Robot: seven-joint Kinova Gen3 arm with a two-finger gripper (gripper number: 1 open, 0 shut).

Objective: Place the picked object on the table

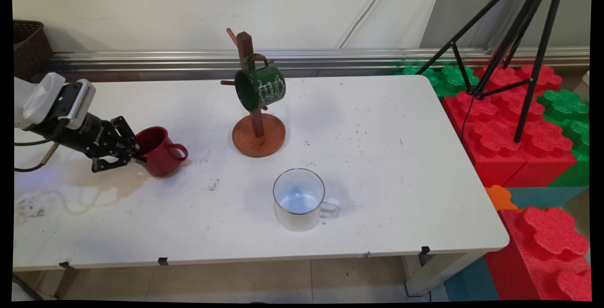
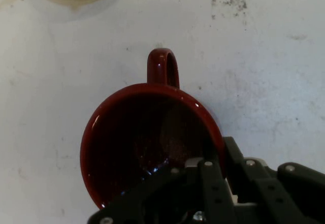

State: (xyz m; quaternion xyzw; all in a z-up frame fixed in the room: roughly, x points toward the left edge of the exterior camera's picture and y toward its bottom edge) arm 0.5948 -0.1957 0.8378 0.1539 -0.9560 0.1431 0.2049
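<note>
Pinching the red mug's near rim, gripper clamps it, handle pointing away.

Three mugs: red mug, green mug, white mug. One wooden mug stand. One tripod.

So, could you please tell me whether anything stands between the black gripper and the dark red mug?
Nothing visible does. The black two-finger gripper is already at the dark red ceramic mug, one finger inside its rim, at the side opposite the handle.
</note>
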